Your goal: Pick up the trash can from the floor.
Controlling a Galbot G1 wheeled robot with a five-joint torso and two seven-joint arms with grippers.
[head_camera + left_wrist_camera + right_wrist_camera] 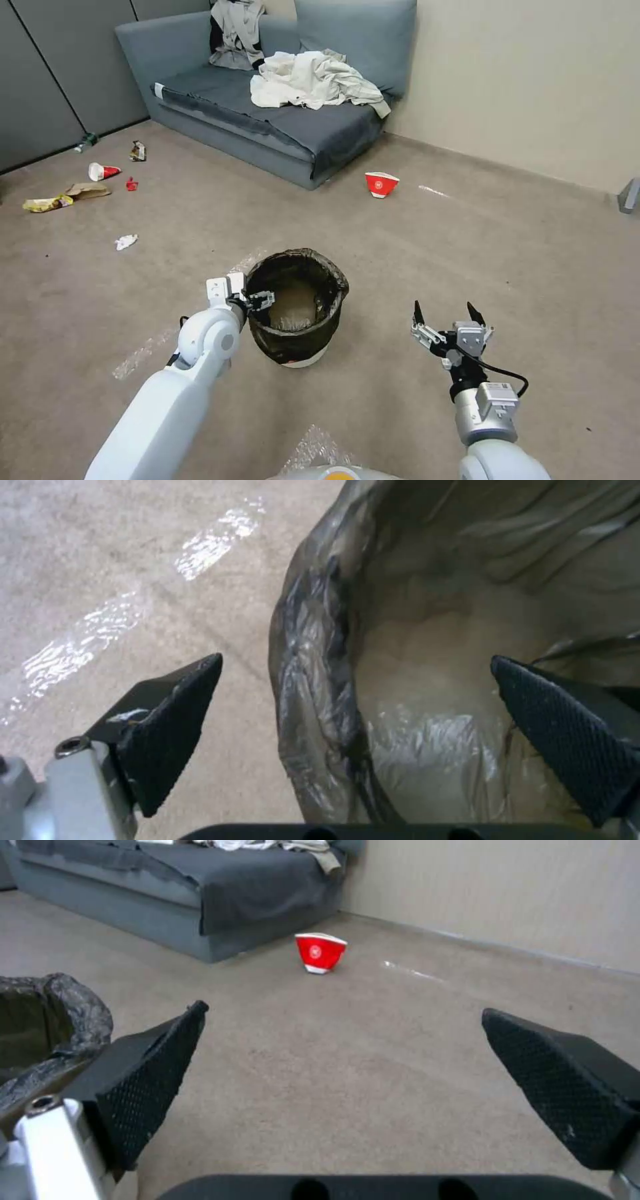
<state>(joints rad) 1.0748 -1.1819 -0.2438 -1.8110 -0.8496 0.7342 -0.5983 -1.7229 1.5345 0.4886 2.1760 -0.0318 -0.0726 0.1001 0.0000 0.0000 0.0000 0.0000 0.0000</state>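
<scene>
The trash can (298, 341), a small white bin lined with a crinkled dark bag, stands upright on the beige carpet floor (480, 260) just in front of me. My left gripper (257, 301) is open at the can's left rim. In the left wrist view the bag-covered rim (313, 680) runs between the spread fingers of the left gripper (357, 659), one finger (170, 720) over the carpet and the other inside the can. My right gripper (445, 310) hangs open above the carpet to the can's right, holding nothing. The right wrist view shows the right gripper (343, 1010) beside the can (63, 1005).
A red-and-white paper bowl (381, 183) lies beyond the can near a grey sofa (267, 113) with clothes on it. Litter (87, 190) is scattered at the far left. Shiny tape strips (213, 540) mark the carpet beside the can. A beige wall (533, 87) closes the right side.
</scene>
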